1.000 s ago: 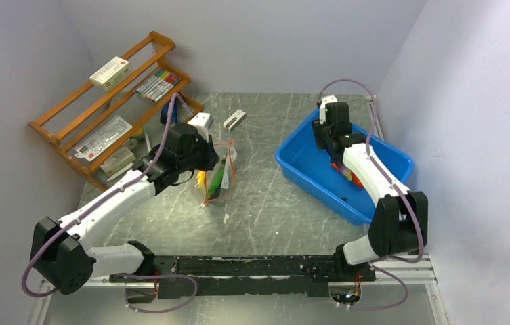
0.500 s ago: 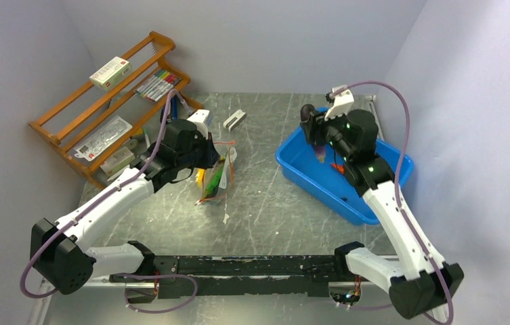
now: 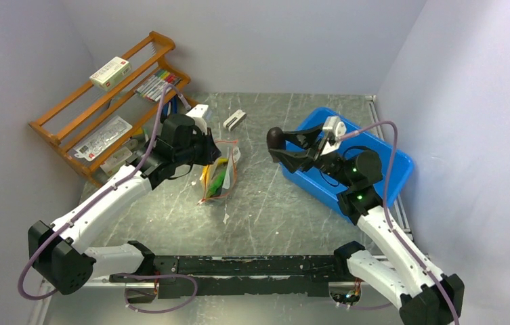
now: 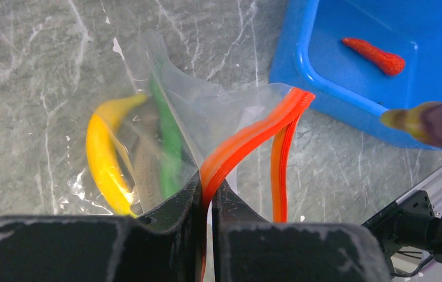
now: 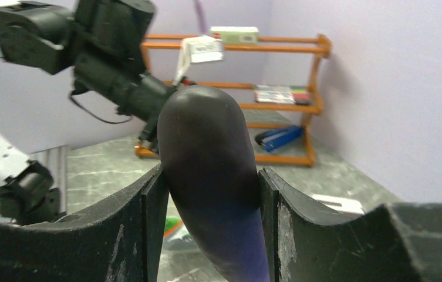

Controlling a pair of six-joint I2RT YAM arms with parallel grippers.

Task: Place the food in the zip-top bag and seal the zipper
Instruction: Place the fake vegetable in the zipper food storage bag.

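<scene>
The clear zip-top bag (image 3: 217, 179) lies on the table with its mouth lifted. My left gripper (image 4: 208, 189) is shut on one side of the red-orange zipper (image 4: 248, 134), and the other side hangs apart, so the mouth gapes. Inside lie a yellow banana piece (image 4: 102, 158), a green pod (image 4: 168, 144) and a grey fish (image 4: 145, 173). My right gripper (image 5: 211, 175) is shut on the dark purple eggplant (image 5: 206, 153), held in the air (image 3: 275, 138) between the bin and the bag. A red-orange chili (image 4: 374, 54) lies in the blue bin (image 4: 300, 59).
The blue bin (image 3: 394, 159) stands at the right under my right arm. A wooden rack (image 3: 103, 115) with boxes and markers fills the back left corner. A small white block (image 3: 234, 120) lies behind the bag. Walls close in on the left, back and right.
My right arm has lifted the eggplant out of the blue bin and swung it left toward the bag. My left gripper has kept its hold on the zipper and shifted slightly.
</scene>
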